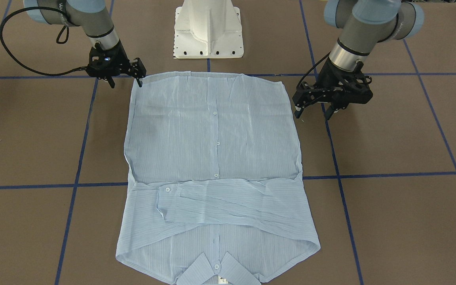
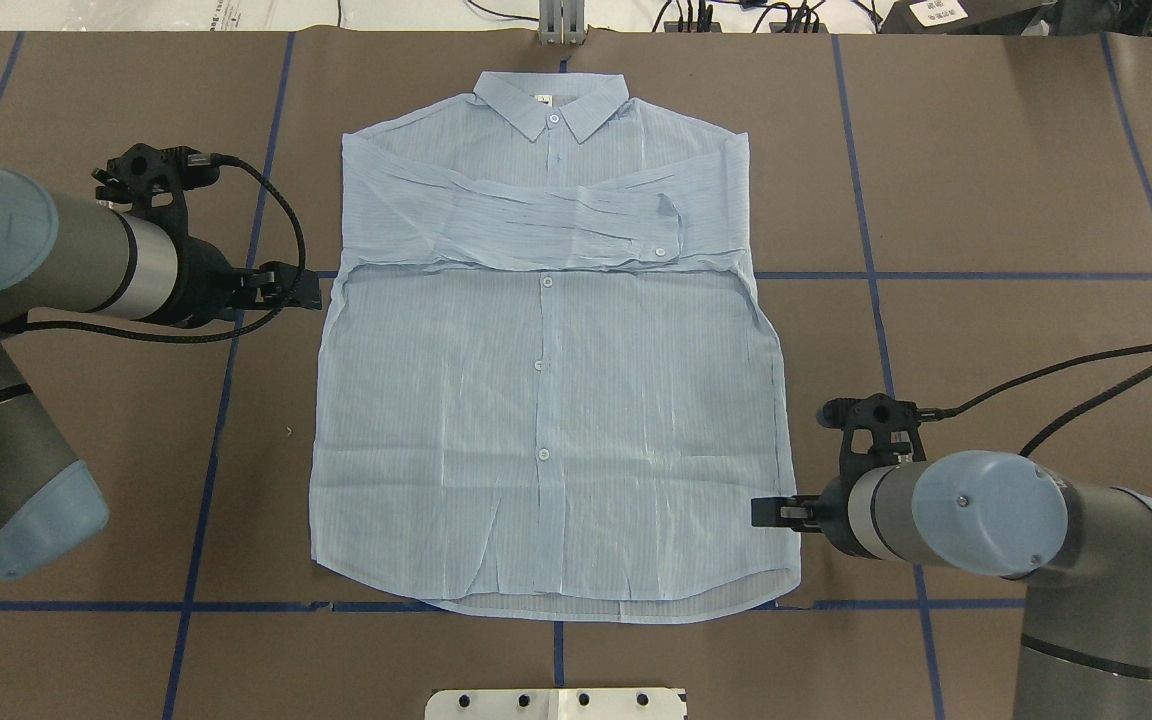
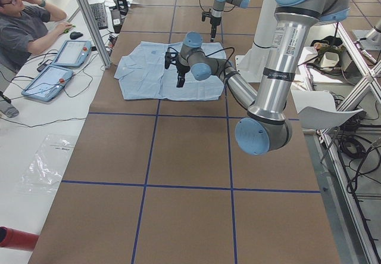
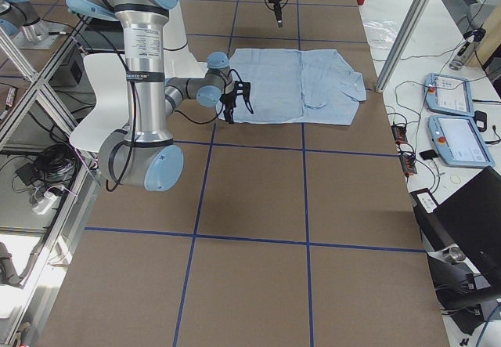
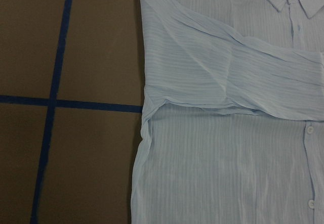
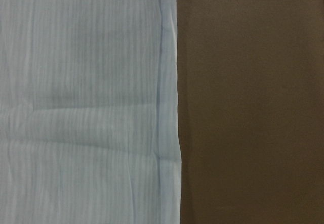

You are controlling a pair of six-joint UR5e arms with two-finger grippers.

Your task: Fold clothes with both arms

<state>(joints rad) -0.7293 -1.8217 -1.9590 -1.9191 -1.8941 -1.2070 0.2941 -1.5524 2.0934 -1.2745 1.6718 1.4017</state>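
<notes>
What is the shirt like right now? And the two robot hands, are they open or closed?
shirt: lying flat on the table, front up, buttoned, sleeves folded across the chest.
left gripper: open, holding nothing, beside the shirt's side edge.
right gripper: open, holding nothing, at the shirt's hem corner.

Thin, wrinkled, finely striped cloth shirt (image 1: 180, 134), matt brown table surface (image 1: 402, 134), blue tape lines (image 1: 390, 174)
</notes>
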